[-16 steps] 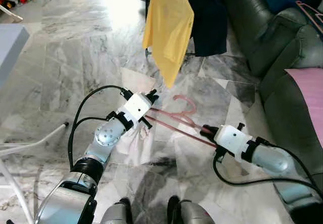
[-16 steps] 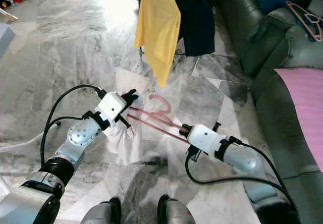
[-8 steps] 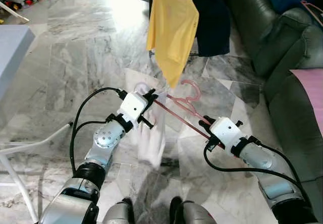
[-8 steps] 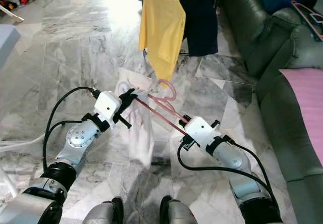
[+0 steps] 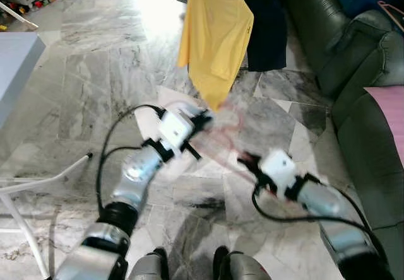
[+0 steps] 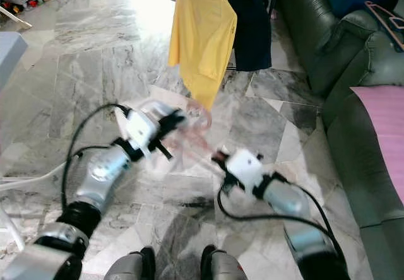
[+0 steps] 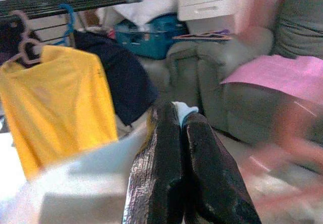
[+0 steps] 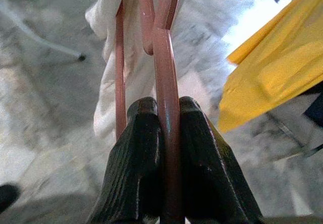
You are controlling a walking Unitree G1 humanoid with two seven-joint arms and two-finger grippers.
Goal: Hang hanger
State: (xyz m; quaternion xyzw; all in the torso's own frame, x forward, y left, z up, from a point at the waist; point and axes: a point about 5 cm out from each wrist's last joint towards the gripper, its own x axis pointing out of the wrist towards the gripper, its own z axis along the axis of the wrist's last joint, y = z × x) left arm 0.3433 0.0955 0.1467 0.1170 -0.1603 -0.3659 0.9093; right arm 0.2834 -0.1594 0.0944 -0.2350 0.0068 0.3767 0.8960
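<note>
A grey-veined marble floor fills the room, with a dark green sofa along the 3 o'clock side and a pink cloth lying on its seat. At 12 o'clock a yellow shirt hangs from a drying rack, with a dark garment beside it; the corner of a grey table shows at 9 o'clock, and a thin white leg runs across the floor below it. Both silver arms reach forward and up toward the shirt, blurred. The left hand sits just below the shirt's hem at about 11 o'clock from the right hand; its two black fingers are pressed together, with a white cloth bunched against them, though whether they actually pinch it cannot be told. The right hand is lower, toward 5 o'clock, its fingers closed tight on the straight bar of a pink hanger. The hanger stretches from the right hand up toward the left hand, its hook end near the shirt's lower edge, and the white cloth drapes over its far end. The hanger is held in the air, off the floor, not yet on the rack.
</note>
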